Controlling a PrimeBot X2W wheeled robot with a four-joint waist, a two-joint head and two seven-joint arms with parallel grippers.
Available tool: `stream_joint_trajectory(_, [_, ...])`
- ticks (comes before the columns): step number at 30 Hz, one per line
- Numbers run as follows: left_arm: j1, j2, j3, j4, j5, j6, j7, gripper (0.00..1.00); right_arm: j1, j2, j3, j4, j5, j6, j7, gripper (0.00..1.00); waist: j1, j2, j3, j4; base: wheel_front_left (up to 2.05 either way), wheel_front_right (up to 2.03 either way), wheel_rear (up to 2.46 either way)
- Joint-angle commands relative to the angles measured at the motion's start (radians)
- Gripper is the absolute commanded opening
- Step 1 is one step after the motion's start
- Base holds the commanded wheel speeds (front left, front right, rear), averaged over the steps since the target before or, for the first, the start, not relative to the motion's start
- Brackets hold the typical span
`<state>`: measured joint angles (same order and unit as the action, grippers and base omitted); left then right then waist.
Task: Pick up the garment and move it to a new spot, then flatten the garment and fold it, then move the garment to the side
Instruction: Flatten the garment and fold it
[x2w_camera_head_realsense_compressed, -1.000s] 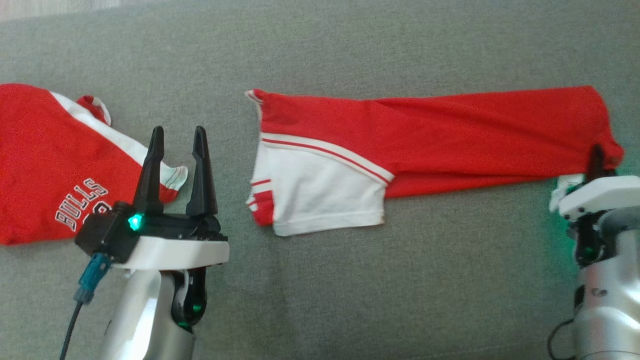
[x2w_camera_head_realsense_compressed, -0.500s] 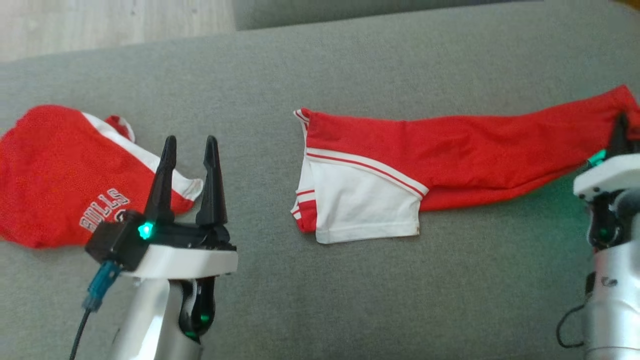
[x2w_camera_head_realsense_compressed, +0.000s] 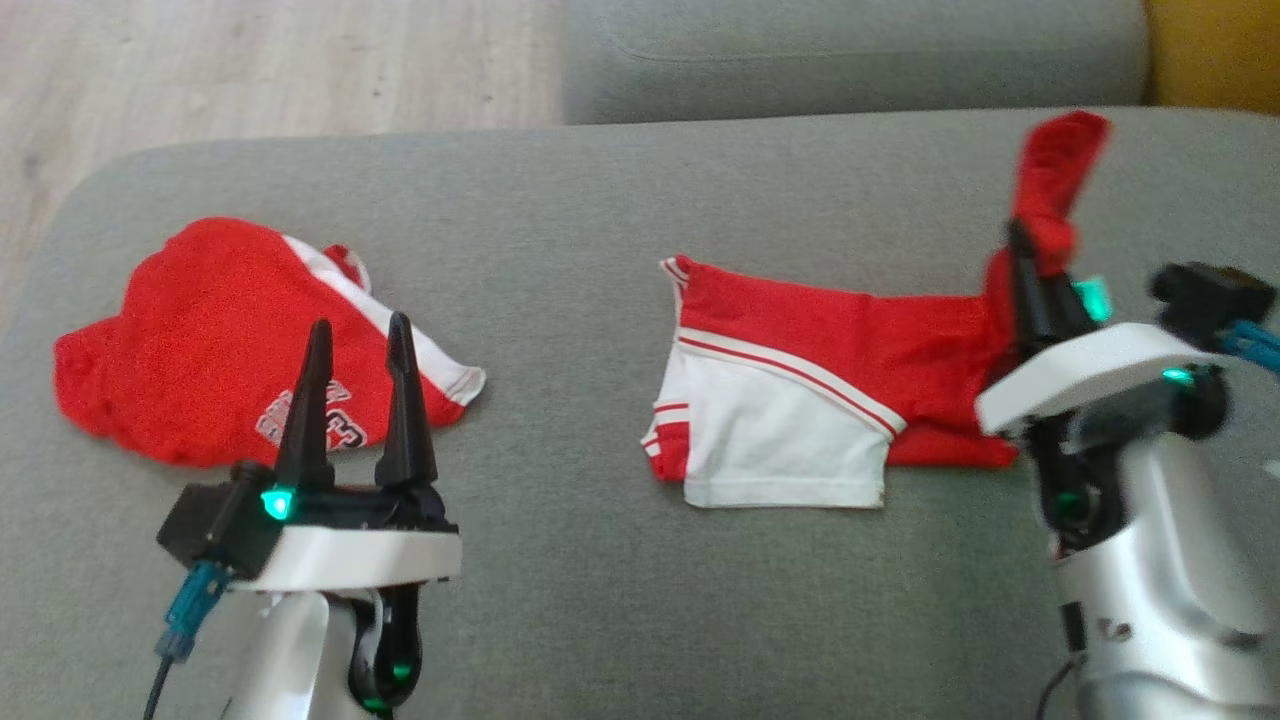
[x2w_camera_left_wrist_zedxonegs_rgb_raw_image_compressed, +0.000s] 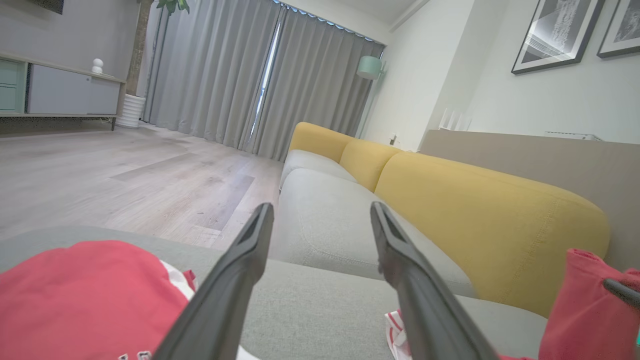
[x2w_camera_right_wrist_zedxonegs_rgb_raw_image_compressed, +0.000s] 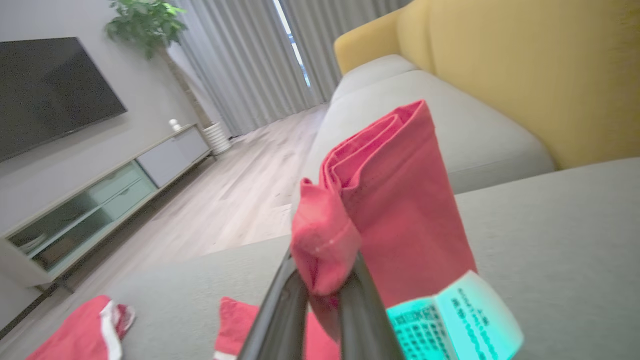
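Right gripper (x2w_camera_head_realsense_compressed: 1022, 252) pressed together, pinching the red end of the red-and-white garment (x2w_camera_head_realsense_compressed: 800, 340). That end is lifted off the grey sofa cushion (x2w_camera_head_realsense_compressed: 560, 230) at the right, with the care label (x2w_camera_right_wrist_zedxonegs_rgb_raw_image_compressed: 450, 320) hanging beside the fingers. The rest of the garment lies flat mid-cushion, white panel near-left. Left gripper (x2w_camera_head_realsense_compressed: 360, 330) spread, empty, over the near edge of a red jersey (x2w_camera_head_realsense_compressed: 190, 330) at left.

A home living room: grey-and-yellow sofa (x2w_camera_left_wrist_zedxonegs_rgb_raw_image_compressed: 325, 220), wall-mounted television (x2w_camera_right_wrist_zedxonegs_rgb_raw_image_compressed: 50, 85), long curtains (x2w_camera_left_wrist_zedxonegs_rgb_raw_image_compressed: 225, 75) (framed pictures (x2w_camera_left_wrist_zedxonegs_rgb_raw_image_compressed: 560, 30) too).
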<state>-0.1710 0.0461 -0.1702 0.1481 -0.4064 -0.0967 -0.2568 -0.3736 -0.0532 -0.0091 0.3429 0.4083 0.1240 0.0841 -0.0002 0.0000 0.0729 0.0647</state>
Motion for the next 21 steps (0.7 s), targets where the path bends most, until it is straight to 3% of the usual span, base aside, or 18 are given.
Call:
stream_joint_trajectory(1, [-0.018,0.004,0.029,-0.032,-0.005,0.002,-0.005,1.00,-0.016,0.003,0.038,-0.044,0.008,0.007,0.000,0.00,0.0002,0.0000,-0.011,0.018,0.00,0.00,0.00])
stream_joint_trajectory(9, [-0.019,0.004,0.019,-0.028,-0.004,0.002,-0.005,1.00,-0.002,0.003,0.234,-0.007,0.085,0.007,-0.021,0.00,0.0002,0.0000,-0.002,0.094,0.00,0.00,0.00])
stream_joint_trajectory(20, [-0.038,0.004,0.026,-0.023,-0.013,0.000,-0.005,1.00,-0.050,0.003,0.398,0.204,0.110,0.007,-0.095,0.00,0.0002,0.0000,0.040,0.153,0.00,0.00,0.00])
stream_joint_trajectory(21, [-0.039,0.004,0.026,-0.023,-0.014,-0.001,-0.005,1.00,-0.056,0.003,0.411,0.222,0.119,0.007,-0.101,0.28,0.0002,0.0000,0.043,0.154,0.00,0.00,0.00])
